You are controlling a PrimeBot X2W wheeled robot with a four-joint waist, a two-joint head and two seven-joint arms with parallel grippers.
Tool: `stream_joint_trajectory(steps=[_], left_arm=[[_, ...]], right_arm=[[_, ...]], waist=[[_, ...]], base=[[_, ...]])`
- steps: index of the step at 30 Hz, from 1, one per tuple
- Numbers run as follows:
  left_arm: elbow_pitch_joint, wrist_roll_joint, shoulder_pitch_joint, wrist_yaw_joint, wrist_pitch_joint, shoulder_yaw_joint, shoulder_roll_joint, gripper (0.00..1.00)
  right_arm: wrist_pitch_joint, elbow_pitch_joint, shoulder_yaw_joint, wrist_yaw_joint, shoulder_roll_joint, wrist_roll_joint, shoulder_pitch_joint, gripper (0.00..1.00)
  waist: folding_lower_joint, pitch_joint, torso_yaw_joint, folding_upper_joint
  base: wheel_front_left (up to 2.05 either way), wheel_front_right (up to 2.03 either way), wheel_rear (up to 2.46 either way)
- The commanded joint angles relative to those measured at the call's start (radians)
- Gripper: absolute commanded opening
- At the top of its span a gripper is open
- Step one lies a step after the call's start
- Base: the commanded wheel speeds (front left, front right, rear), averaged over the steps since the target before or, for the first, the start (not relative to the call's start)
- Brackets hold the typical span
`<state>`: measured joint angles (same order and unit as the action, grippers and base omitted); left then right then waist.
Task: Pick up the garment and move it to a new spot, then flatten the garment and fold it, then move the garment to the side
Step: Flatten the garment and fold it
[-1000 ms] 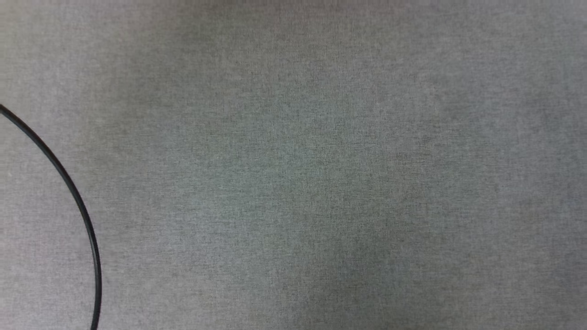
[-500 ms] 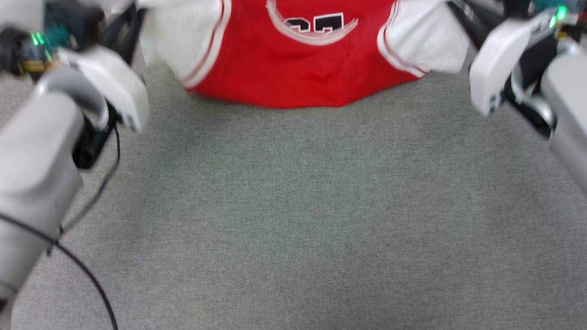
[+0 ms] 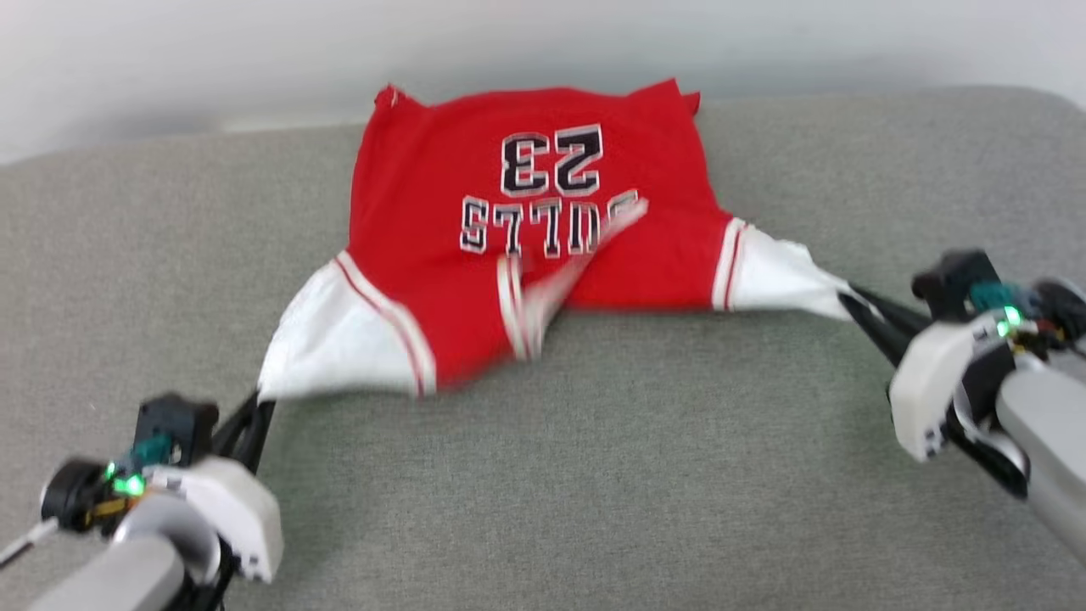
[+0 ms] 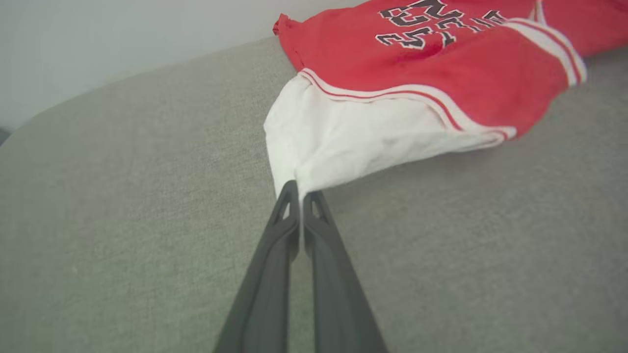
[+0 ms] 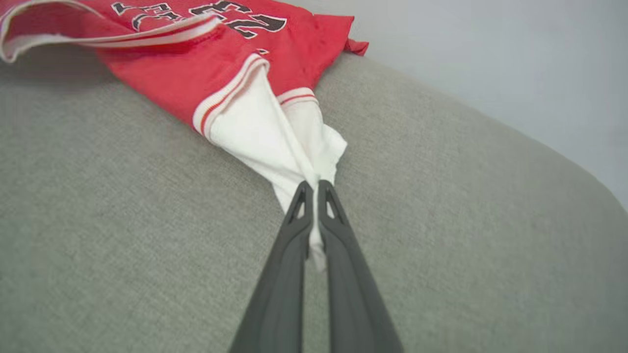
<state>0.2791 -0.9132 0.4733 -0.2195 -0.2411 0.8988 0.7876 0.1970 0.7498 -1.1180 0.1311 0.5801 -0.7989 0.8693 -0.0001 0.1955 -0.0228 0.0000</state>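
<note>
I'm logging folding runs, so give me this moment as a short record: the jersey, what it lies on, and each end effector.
jersey: red, "BULLS 23" print facing up, rumpled, collar flipped over
support: grey fabric surface
left end effector: shut on one white sleeve
right end effector: shut on the other white sleeve
stage: spread between both arms, not yet flat or folded

garment (image 3: 407,195) blurred, collar trim (image 3: 519,316) smeared
</note>
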Motion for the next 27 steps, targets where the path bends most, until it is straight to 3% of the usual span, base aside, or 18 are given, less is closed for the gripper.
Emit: stream_joint_trajectory(steps=[1, 13, 17, 23, 27], left_arm=[[-0.035, -0.028, -0.072, -0.031, -0.006, 0.000, 0.015, 0.00], [-0.194, -0.134, -0.379, -0.127, -0.020, -0.031, 0.084, 0.00], [-0.224, -0.148, -0.478, -0.158, -0.023, -0.056, 0.113, 0.00], [-0.255, -0.151, -0.546, -0.180, -0.025, -0.075, 0.115, 0.00], [-0.281, -0.143, -0.570, -0.190, -0.026, -0.101, 0.105, 0.00]], right_arm=[[0.012, -0.006, 0.004, -0.001, 0.024, -0.016, -0.062, 0.00], [0.027, -0.109, 0.068, -0.001, 0.148, -0.042, -0.362, 0.00], [-0.048, -0.201, 0.094, -0.001, 0.201, -0.052, -0.519, 0.00], [-0.144, -0.297, 0.138, -0.001, 0.241, -0.076, -0.660, 0.00], [-0.182, -0.360, 0.221, -0.001, 0.265, -0.060, -0.725, 0.00]], waist=[[0.0001, -0.048, -0.008, 0.0000], [0.0001, -0.139, 0.009, 0.0000], [0.0001, -0.152, 0.010, 0.0000], [0.0001, -0.154, 0.015, 0.0000], [0.0001, -0.138, 0.015, 0.0000]], base=[[0.00, 0.00, 0.00], [0.00, 0.00, 0.00], [0.00, 0.00, 0.00], [0.00, 0.00, 0.00], [0.00, 0.00, 0.00]])
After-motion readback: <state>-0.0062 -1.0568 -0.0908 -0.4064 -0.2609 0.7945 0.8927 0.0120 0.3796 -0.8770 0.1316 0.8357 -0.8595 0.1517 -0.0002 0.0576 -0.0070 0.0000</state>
